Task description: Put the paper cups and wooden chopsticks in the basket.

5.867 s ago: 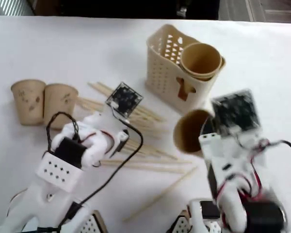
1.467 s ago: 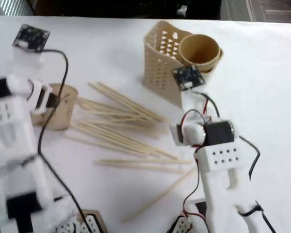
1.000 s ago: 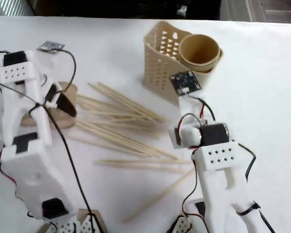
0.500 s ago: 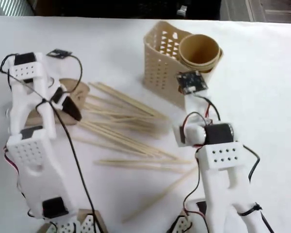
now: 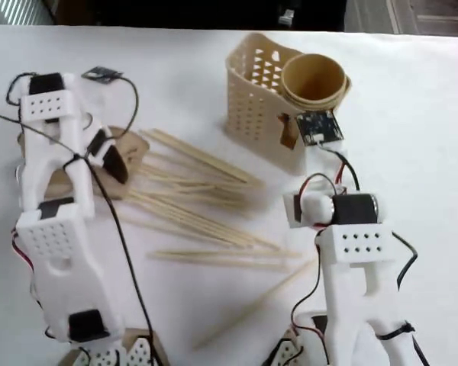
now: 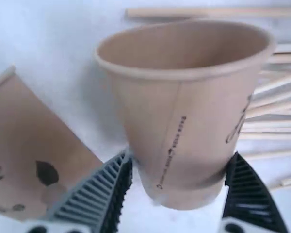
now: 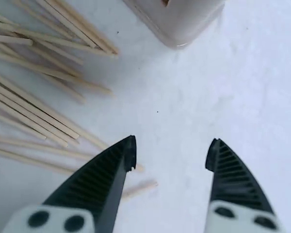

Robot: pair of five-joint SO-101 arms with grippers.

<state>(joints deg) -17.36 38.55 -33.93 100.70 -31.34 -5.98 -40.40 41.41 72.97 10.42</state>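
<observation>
Left wrist view has my left gripper (image 6: 180, 160) pinching a paper cup (image 6: 184, 97) low on its wall, which I judge leaves the rim free for dropping it into the basket (image 5: 256, 99). The basket stands at 1 o'clock on the table (image 5: 412, 114) with stacked cups (image 5: 314, 80) inside. A second cup (image 6: 34, 145) lies just beside the held one at 9 o'clock, chopsticks (image 5: 198, 206) fan across the middle, and my right gripper (image 7: 170, 145) hangs spread near the basket's foot, probably to keep clear.

Cups (image 5: 314, 80) sit in the basket (image 5: 252, 88); chopsticks (image 5: 198, 207) lie left of it.
</observation>
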